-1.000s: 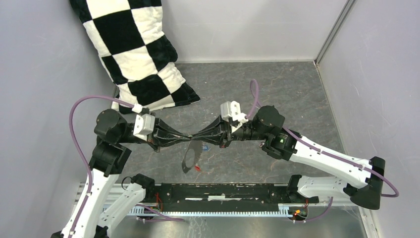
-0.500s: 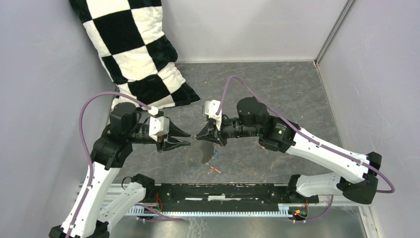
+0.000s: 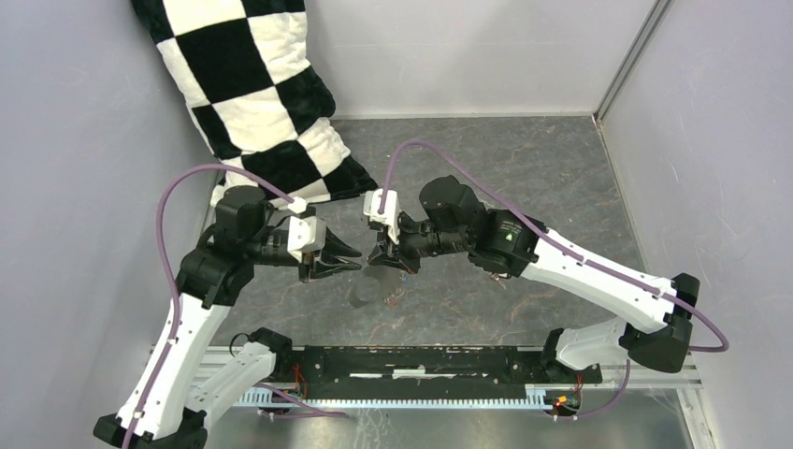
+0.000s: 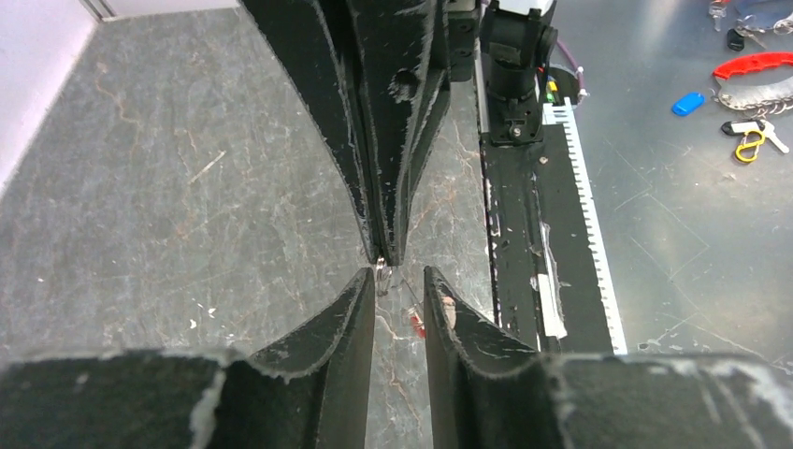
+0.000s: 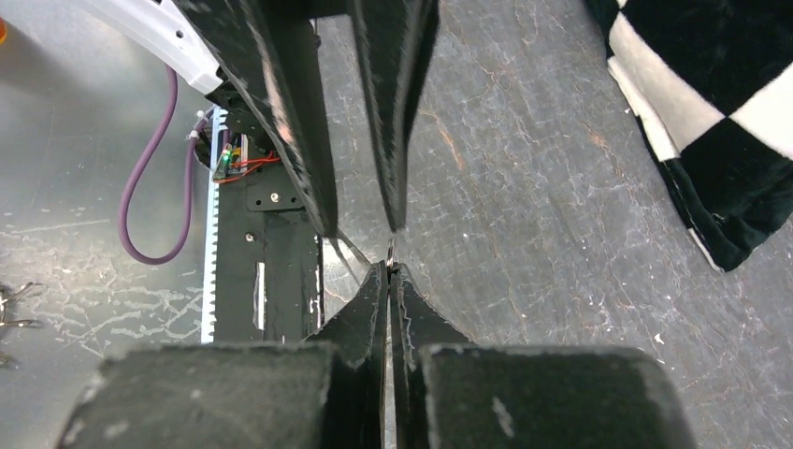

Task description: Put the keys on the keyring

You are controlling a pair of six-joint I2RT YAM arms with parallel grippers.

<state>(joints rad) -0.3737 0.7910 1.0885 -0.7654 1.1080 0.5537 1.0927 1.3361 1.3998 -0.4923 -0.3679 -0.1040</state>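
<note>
My right gripper (image 3: 372,259) is shut on the keyring (image 3: 360,299), a thin grey wire hoop that hangs below its tips above the floor. In the right wrist view a bit of the wire (image 5: 390,248) sticks out past the shut right gripper (image 5: 390,268). My left gripper (image 3: 358,260) faces it tip to tip, open with a narrow gap and nothing in it. In the left wrist view a red key (image 4: 416,325) shows below, between the left gripper's (image 4: 399,276) fingers. I cannot tell whether it hangs on the wire. Other keys are visible.
A black-and-white checkered pillow (image 3: 262,103) lies at the back left, near the left arm. Pale walls close in the marbled floor. A black rail (image 3: 421,360) runs along the near edge. Beyond it lie a blue tag (image 4: 687,103) and a red-handled tool (image 4: 757,65).
The left gripper has opened and moved down. The right gripper has moved down, still shut on the keyring.
</note>
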